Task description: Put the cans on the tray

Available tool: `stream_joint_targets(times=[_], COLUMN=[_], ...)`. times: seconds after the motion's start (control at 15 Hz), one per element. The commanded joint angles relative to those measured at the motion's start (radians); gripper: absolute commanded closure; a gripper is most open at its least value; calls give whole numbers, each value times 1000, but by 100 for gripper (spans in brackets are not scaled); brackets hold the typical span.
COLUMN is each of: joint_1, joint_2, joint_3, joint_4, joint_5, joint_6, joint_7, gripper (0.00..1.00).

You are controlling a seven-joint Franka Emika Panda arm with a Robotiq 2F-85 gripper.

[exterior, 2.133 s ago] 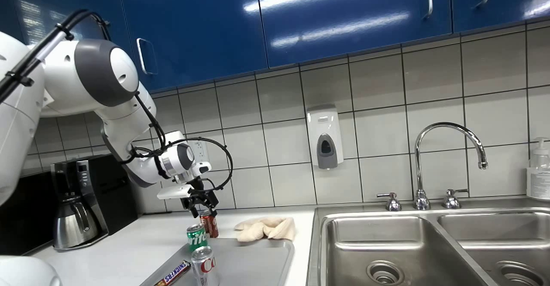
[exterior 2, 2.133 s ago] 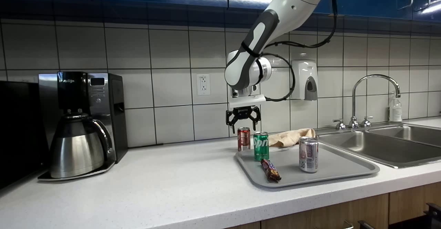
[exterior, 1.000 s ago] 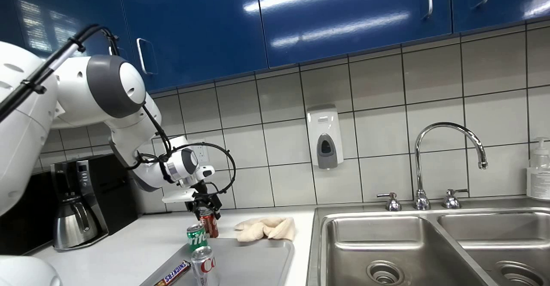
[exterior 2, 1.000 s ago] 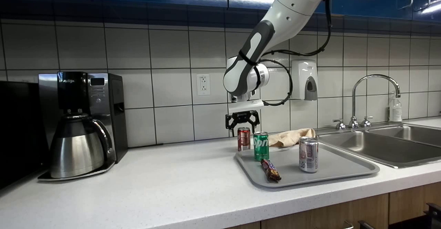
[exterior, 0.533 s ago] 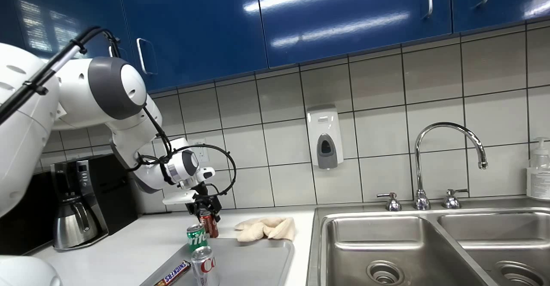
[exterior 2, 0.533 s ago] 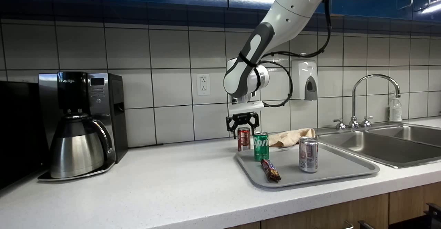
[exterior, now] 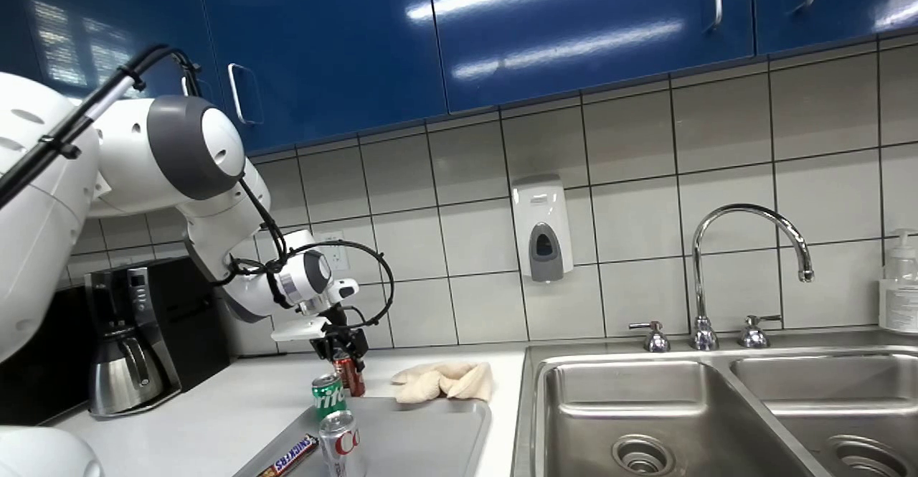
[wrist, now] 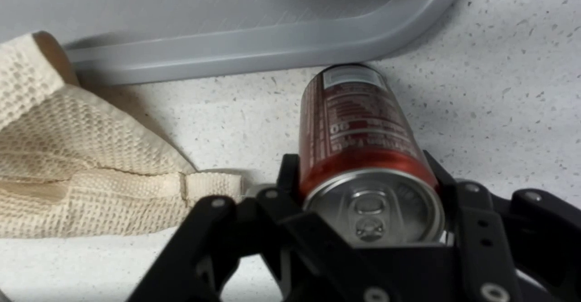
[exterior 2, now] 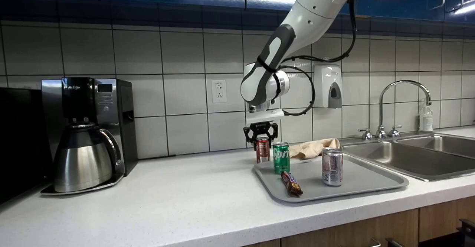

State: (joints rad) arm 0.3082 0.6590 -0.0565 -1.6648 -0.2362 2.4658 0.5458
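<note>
Upright on the counter, just outside a rounded corner of the grey tray [wrist: 236, 50], stands the red can [wrist: 358, 127]. My gripper [wrist: 363, 170] comes down over its top, with a finger pressed against each side. In an exterior view the gripper [exterior 2: 263, 145] straddles the upper part of the red can [exterior 2: 263, 155]. Both the green can [exterior 2: 281, 163] and the silver can [exterior 2: 332, 167] stand upright on the tray [exterior 2: 365, 182]. Seen from an exterior view, the green can [exterior: 328, 394] is nearest to the red can [exterior: 351, 378], and the silver can [exterior: 341, 442] is nearer the camera.
A beige cloth [wrist: 91, 184] lies beside the red can, partly over the tray's rim. A candy bar [exterior 2: 291, 184] rests on the tray in front of the green can. The coffee maker [exterior 2: 128, 128] is at the left, the sink [exterior 2: 386, 156] at the right, the tiled wall [exterior 2: 185, 128] behind.
My gripper has come down over the red can, then its fingers have drawn in from both sides against it. The cans, tray and cloth have stayed where they were.
</note>
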Motion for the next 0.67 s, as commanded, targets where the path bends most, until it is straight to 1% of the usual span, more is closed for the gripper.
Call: stream_joint_targets(times=[0.0,0.6], joint_1=[8,23], joint_2=[-13,-132], joint_3=[-5,-28], joint_4=[16,-38], joint_5=[14,-23], joint_6=[-5,-16], joint_7=[-22,-12], gripper=[61,61])
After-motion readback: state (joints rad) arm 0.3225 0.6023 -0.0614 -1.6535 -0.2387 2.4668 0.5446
